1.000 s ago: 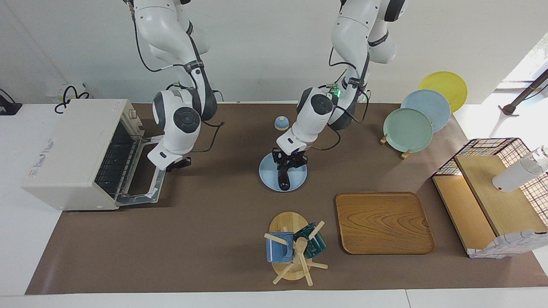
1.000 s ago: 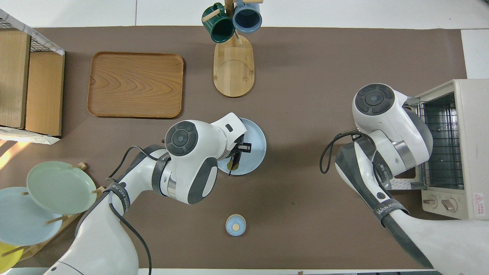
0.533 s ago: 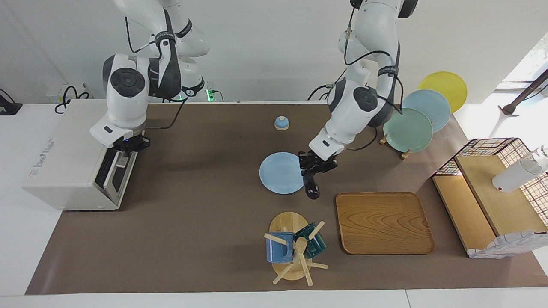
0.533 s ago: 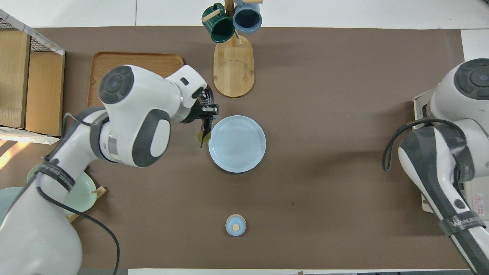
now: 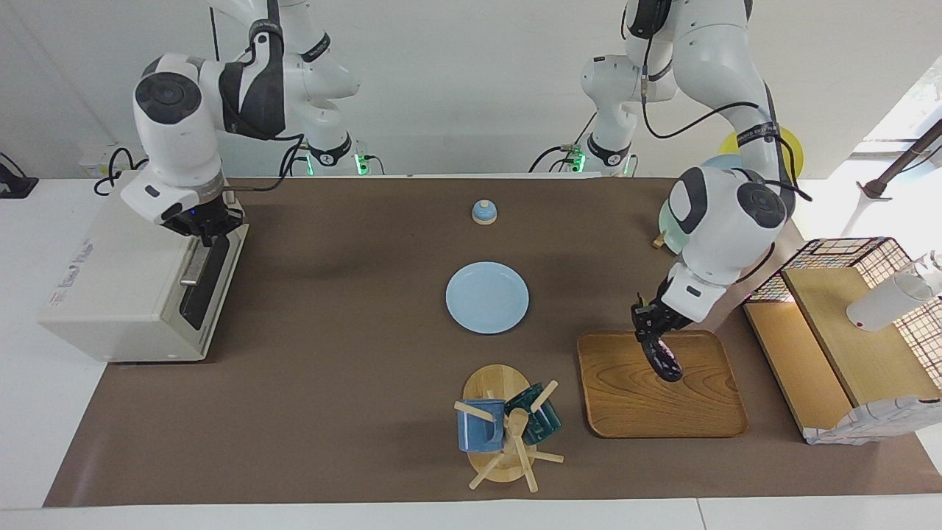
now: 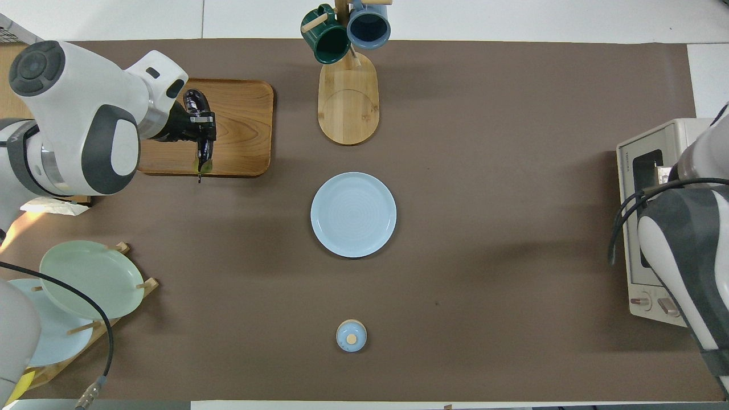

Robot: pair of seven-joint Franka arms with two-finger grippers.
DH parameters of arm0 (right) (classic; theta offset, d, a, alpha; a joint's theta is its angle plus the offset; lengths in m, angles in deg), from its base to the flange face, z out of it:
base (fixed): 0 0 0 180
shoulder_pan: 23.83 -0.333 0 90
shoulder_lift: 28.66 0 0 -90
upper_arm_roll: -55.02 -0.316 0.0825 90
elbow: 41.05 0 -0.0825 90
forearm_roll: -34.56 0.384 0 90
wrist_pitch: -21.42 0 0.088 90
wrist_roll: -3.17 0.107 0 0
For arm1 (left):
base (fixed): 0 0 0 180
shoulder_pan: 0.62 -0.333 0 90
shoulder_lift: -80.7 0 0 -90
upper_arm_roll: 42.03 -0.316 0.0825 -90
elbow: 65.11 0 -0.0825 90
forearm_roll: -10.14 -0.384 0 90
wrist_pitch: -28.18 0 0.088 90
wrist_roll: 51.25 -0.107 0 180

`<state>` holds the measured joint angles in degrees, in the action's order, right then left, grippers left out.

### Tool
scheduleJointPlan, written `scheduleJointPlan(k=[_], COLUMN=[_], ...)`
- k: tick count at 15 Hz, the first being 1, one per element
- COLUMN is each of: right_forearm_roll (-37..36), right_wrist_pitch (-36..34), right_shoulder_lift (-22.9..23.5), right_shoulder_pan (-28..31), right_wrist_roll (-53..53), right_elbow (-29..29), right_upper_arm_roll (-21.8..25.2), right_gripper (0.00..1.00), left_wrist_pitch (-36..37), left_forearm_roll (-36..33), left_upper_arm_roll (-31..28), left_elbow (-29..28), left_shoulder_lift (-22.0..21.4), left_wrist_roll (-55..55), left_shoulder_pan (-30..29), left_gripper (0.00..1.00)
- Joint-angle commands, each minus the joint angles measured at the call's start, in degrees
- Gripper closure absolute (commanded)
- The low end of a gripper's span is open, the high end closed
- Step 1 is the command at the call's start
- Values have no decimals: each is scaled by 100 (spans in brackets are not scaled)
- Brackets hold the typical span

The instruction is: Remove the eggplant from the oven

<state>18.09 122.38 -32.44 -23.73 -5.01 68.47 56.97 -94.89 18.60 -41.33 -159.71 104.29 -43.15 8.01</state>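
A: Status on the eggplant (image 5: 661,356)?

B: Out of the oven (image 5: 129,276). The left gripper (image 5: 650,322) is clamped around its middle, and it hangs over the wooden tray (image 5: 699,412) at the left arm's end of the table. The overhead view agrees: eggplant (image 6: 200,126) over the tray (image 6: 245,125).

A: Touching the tray?

B: Can't tell. The tip looks just above the wood, not resting.

A: Anything else near there?

B: The mug rack (image 5: 506,427) is beside the tray. The blue plate (image 5: 486,297) sits mid-table, nearer the robots than the rack. The small blue knob-lid thing (image 5: 483,212) is nearer still. None of them are in the way.

A: Oven door?

B: Looks closed. The right gripper (image 5: 208,224) is at the door's top edge by the handle. I can't tell how its fingers stand.

A: So what's left?

B: My read: the removal is done. What remains is lowering the eggplant onto the tray, letting go, and pulling the left arm clear. The right arm only needs to back off the door.
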Motion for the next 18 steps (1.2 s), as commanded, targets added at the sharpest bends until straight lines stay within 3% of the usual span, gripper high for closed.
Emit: scheduleJointPlan(k=[1,2,3,7,13,15,16,17,18], right_forearm_roll=[851,1221,1451,1471,1305,1295,1295,1321,1374], right_wrist_pitch=[-399,-540,-698,-884,-815,-997,-1094,-1095,-1121], right_shoulder_lift=[-18,131,158,80,150,377,439,449,440], right_shoulder_pan=[25,60,103,42,-80,-194,-195,-195,-195], right_wrist_roll=[-140,-140,-148,-70,71,71,71,71,71], right_elbow=[-569,-832,-940,-1029,-1098,-1370,-1467,-1485,-1477], right_upper_arm_roll=[-81,-72,-72,-55,-2,33,68,103,147], right_gripper=[70,47,0,0,0,0,0,0,0], left_wrist_pitch=[-51,-103,-182,-596,-297,-323,-341,-341,-341], left_forearm_roll=[-195,-274,-327,-380,-389,-389,-389,-389,-398], left_upper_arm_roll=[44,44,44,53,44,53,53,44,53], left_elbow=[1107,1389,1349,883,813,795,803,847,873], left_shoulder_lift=[995,1224,1235,1131,1042,1042,1042,1051,1042], left_wrist_roll=[33,33,33,16,25,-2,-10,-10,-19], left_shoulder_pan=[-185,-194,-203,-133,-37,-45,-71,-63,-80], left_gripper=[100,100,100,100,100,100,46,0,0])
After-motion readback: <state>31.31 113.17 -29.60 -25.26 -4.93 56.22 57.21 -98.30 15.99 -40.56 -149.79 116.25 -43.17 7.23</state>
